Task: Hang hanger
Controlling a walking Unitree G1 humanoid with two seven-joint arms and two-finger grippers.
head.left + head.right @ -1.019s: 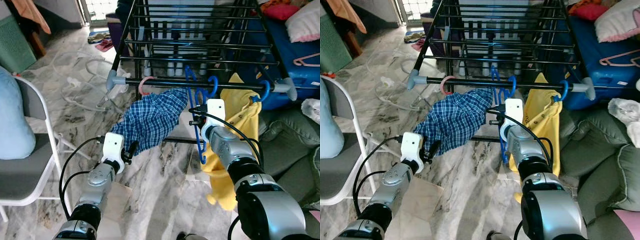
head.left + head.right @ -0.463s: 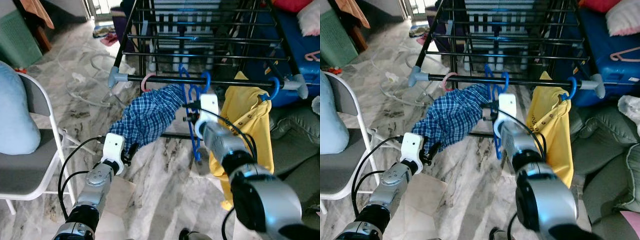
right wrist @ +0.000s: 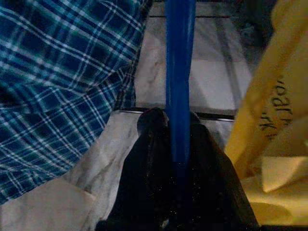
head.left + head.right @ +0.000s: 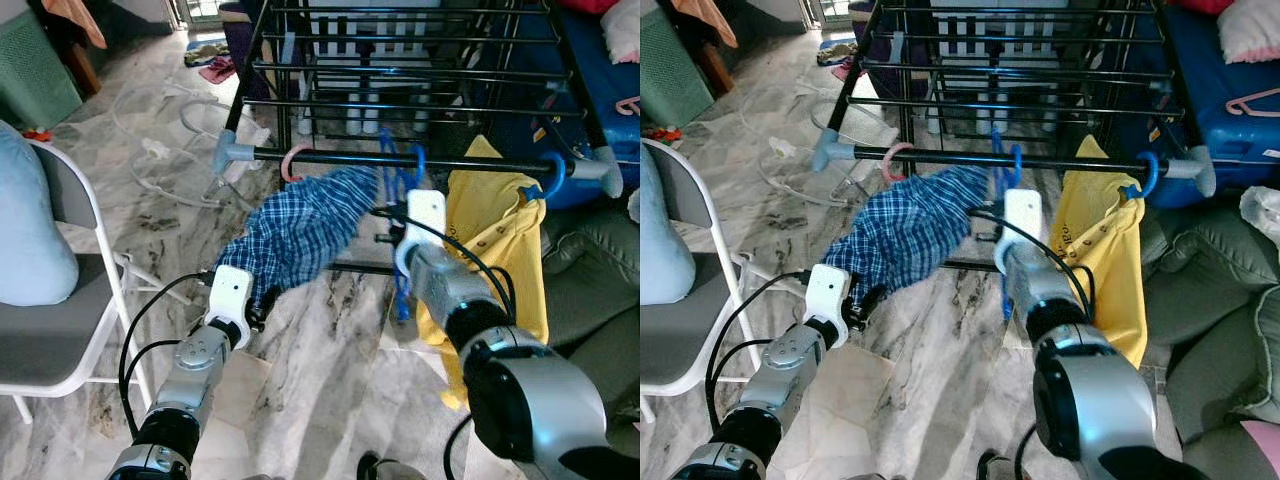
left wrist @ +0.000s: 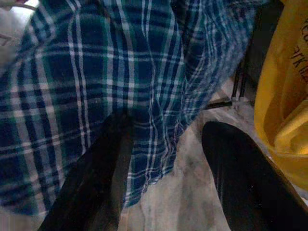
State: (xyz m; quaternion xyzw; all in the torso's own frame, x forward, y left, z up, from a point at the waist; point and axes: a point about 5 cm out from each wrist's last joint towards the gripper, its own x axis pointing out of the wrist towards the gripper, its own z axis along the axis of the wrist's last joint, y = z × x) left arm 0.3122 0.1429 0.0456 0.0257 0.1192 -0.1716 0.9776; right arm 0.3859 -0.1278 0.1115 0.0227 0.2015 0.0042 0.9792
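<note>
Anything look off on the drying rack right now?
The blue plaid shirt on the pink hanger trails sideways off the black rack rail instead of hanging straight. The right gripper is shut on the blue plastic hanger.

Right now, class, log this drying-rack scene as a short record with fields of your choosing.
Rack rail: black bar across the front of the drying rack
Hanger: blue hanger, hook at the bar
Right end effector: shut on the hanger
Left end effector: open, beside the checked shirt
Also hanging: yellow shirt
</note>
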